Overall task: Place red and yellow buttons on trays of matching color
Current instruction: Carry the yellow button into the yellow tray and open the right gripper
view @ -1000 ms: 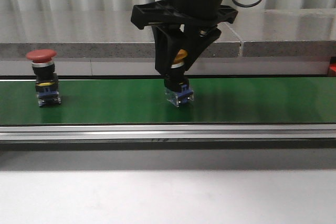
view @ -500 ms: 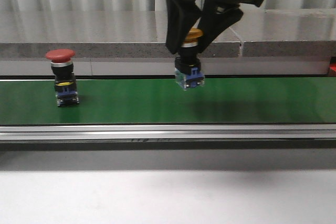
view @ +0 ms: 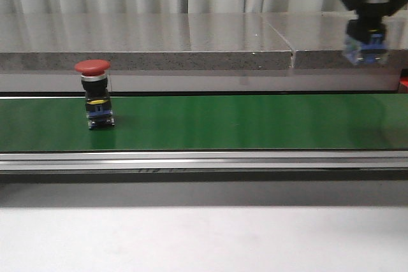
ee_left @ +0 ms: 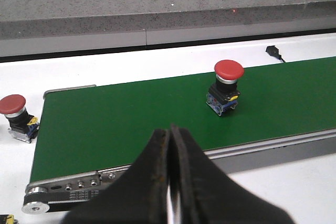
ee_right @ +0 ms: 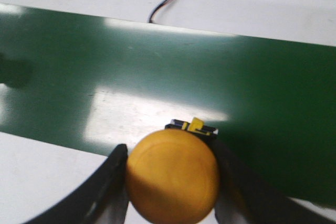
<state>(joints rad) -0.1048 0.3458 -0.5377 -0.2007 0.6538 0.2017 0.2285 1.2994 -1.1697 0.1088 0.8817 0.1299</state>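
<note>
I see red button upright on green belt | yellow button lifted, clamped in right end effector

One button stands upright on the conveyor belt, toward nine o'clock. A second button hangs above the belt's three o'clock end. The stone ledge runs behind, at twelve.

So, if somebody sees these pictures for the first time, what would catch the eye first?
Probably the yellow button, clamped between the right gripper's jaws and carried high above the green belt, at the right edge of the front view. Next, the red button standing upright on the belt's left part. A second red button sits off the belt, beside its end.
</note>
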